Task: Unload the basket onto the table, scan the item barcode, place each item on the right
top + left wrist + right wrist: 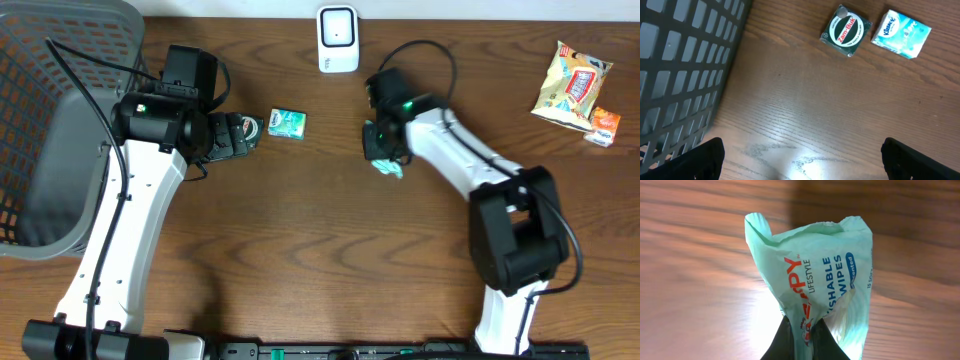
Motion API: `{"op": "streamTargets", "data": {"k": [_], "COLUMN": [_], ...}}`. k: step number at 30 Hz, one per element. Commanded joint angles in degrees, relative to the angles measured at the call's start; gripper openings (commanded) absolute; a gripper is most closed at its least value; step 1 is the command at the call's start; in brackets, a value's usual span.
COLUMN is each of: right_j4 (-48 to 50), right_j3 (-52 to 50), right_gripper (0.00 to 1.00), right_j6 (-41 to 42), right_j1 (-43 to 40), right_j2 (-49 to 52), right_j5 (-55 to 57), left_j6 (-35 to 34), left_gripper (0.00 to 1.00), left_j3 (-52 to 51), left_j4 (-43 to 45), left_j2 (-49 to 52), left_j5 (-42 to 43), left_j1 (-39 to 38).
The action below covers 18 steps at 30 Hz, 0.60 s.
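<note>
My right gripper (805,336) is shut on the lower end of a mint-green pack of wipes (820,270), which bunches up between the fingers and stands above the wooden table. Overhead, this gripper (382,150) and the wipes pack (388,167) sit just right of the table's middle, below the white barcode scanner (338,38) at the far edge. No barcode shows on the pack. My left gripper (802,162) is open over bare wood with nothing between its fingers; overhead it (245,133) is beside a teal soap box (288,122).
A green Zam-Buk tin (846,31) and the Protex soap box (901,34) lie ahead of the left gripper. A grey mesh basket (60,130) fills the left side. A snack bag (572,85) and a small orange box (603,127) lie at the far right.
</note>
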Motion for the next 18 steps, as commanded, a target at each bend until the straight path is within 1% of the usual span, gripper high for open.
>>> {"op": "streamTargets", "data": {"k": [1,3,4,7,11,14,18], "right_j4": [0.48,0.68,0.81,2.36,8.35,14.51,21.07], "right_j3": [2.38,1.95,0.9,-2.38,-9.38,-15.47,-21.49], "right_gripper": [0.01,0.01,0.01,0.01,0.01,0.01,0.01], "right_j6": [-2.34,-4.0,-5.42,-6.4,-5.22,-0.09,3.69], "right_j1": [-5.16,-7.08,-8.59,-10.08,-11.13,-11.87,-13.66], "right_j2": [-3.21,-2.84,-2.6,-2.45,-2.45,-2.45,-2.45], "right_j5": [-30.58,-40.11,-47.76,-55.58,-60.72,-60.81,-60.65], "left_j6": [-0.28,-0.28,-0.28,-0.28,-0.28,-0.28,-0.28], "left_gripper": [0.98,0.99,0.99,0.99,0.99,0.99,0.98], "left_j3": [0.07,0.07,0.07,0.07,0.07,0.07,0.07], "left_j4": [-0.11,-0.11,-0.11,-0.11,-0.11,-0.11,-0.11], "left_j2": [-0.09,-0.09,-0.09,-0.09,-0.09,-0.09,-0.09], "left_j5": [-0.94,-0.94,-0.94,-0.94,-0.94,-0.94,-0.94], "left_j1": [0.11,0.11,0.11,0.11,0.11,0.11,0.11]}}
